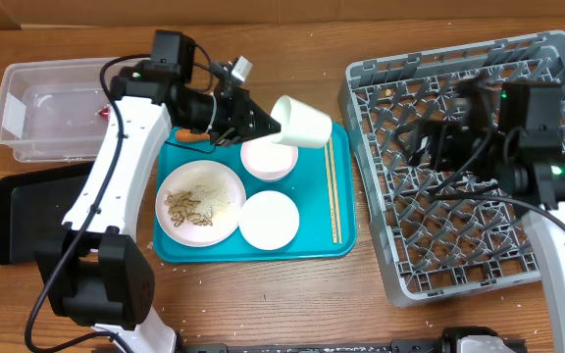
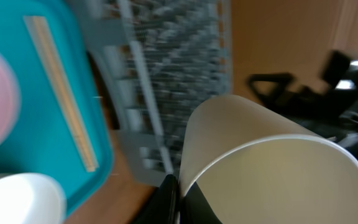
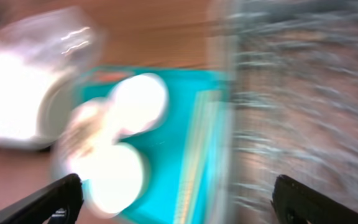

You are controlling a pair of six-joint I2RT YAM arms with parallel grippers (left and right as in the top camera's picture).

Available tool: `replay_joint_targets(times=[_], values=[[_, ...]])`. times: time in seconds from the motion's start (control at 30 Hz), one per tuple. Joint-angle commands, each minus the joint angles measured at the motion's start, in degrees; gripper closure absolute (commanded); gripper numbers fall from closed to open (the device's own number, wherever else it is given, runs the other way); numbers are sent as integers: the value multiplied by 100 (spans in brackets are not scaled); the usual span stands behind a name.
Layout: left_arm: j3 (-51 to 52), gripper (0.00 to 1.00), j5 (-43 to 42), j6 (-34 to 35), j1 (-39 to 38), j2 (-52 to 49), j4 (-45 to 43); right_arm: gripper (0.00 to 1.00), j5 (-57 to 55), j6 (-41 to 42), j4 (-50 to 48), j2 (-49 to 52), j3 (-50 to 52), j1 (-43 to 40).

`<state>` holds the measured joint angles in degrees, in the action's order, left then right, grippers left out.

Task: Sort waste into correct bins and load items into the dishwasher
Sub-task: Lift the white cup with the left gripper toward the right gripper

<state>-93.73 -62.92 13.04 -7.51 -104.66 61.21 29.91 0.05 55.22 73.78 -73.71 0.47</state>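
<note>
I had the left claw (image 1: 269,126) clamped on the cup (image 1: 300,122), and the left wrist view showed one finger (image 2: 166,200) outside the rim and the other inside it. The cup (image 2: 272,162) was plain white, smooth and tapered, and bare inside. It lay tipped on its side, mouth toward my left arm and base toward the rack (image 1: 557,49). It hung over the far right part of the teal tray (image 1: 317,233), just above the pinkish bowl (image 1: 266,159) and near the chopsticks (image 1: 334,191). On the tray sat a second white bowl (image 1: 269,219) and a plate (image 1: 226,191) carrying beige scraps (image 1: 192,204). The right claw (image 1: 426,139) hung over the rack with its fingers (image 3: 55,198) spread wide and nothing between them, though that wrist picture was badly blurred
</note>
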Motion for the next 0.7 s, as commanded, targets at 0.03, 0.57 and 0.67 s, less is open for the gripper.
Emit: replay_joint_targets(times=[0.03, 0.57, 0.67], values=[[-83, 96, -1897, -271, -94, -9, 2, 0, 3834, -2511, -74, 365, -55, 22], [-83, 96, -1878, -254, -501, -9, -61, 0, 5117, -3348, -691, 667, -55, 481], [-83, 96, -1880, -249, -568, -9, -59, 0, 5115, -3348, -791, 667, -55, 599]])
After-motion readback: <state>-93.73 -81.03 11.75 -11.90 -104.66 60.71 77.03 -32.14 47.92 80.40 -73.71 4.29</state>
